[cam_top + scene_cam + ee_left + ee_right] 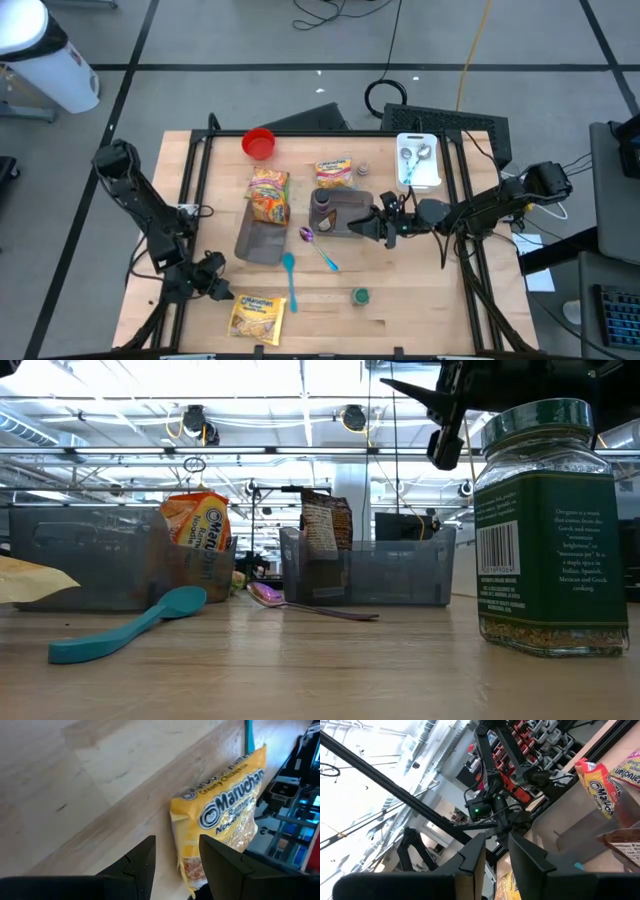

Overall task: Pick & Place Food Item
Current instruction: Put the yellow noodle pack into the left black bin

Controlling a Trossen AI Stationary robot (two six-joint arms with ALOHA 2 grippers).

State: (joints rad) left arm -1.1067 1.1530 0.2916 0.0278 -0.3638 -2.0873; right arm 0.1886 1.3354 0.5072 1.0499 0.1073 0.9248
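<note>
Wooden desk [420,300], grey floor around. Two grey bins: left bin [262,238] holds ramen, right bin [345,212] a brown packet. Yellow noodle pack [257,314] sits near the front edge beside the left end effector [222,289], slightly parted, empty. Right end effector [372,227] over the right bin, nearly closed, empty.

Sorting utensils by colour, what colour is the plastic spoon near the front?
Teal spoon, clearest in the low view.

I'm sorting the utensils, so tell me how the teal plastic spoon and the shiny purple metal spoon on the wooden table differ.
The teal plastic spoon is matte and thick-handled; the shiny purple metal spoon is glossy, with a thin handle. The teal spoon lies nearly straight along the table's depth, just right of the yellow noodle packet; the purple spoon lies diagonally, its bowl close to the right grey bin. Both lie flat on the bare wood, untouched by either pincer.
</note>
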